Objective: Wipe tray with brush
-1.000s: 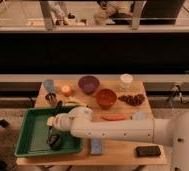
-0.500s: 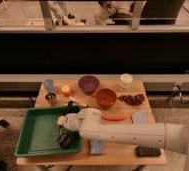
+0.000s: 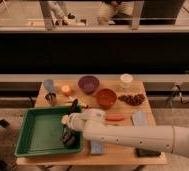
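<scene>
My gripper (image 3: 68,134) is down inside the tray (image 3: 38,132), close to its right wall; how it is set I cannot tell. The brush (image 3: 67,140) shows as a dark lump directly under it, on the tray floor. Over the last second I carried it from mid-tray rightward to this wall, so I judge one wiping stroke about spent. The tray's left half probably needs the next pass. A blue block (image 3: 96,146) lies just outside the tray's right rim.
</scene>
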You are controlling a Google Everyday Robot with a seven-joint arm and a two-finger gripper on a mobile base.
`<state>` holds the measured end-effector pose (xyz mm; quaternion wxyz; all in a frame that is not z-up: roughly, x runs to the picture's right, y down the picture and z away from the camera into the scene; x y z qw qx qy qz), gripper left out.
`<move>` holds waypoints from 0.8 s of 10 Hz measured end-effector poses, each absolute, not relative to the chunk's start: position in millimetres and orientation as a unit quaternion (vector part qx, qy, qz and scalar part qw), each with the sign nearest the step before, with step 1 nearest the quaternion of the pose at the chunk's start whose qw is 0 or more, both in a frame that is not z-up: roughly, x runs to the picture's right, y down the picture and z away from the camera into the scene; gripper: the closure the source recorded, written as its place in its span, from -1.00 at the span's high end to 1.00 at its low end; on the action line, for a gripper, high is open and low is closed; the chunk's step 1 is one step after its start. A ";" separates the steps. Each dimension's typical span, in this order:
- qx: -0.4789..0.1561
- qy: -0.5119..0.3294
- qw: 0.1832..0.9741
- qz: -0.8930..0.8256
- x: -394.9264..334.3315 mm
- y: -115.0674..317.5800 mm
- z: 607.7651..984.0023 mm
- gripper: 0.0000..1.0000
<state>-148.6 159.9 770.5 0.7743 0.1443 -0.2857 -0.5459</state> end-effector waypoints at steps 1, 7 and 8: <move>0.147 -0.284 0.774 -0.547 -153.5 157.0 769.1 -0.97; 0.161 -0.261 0.780 -0.545 -161.6 112.2 789.1 -0.97; 0.159 -0.253 0.784 -0.544 -153.9 105.2 795.8 -0.97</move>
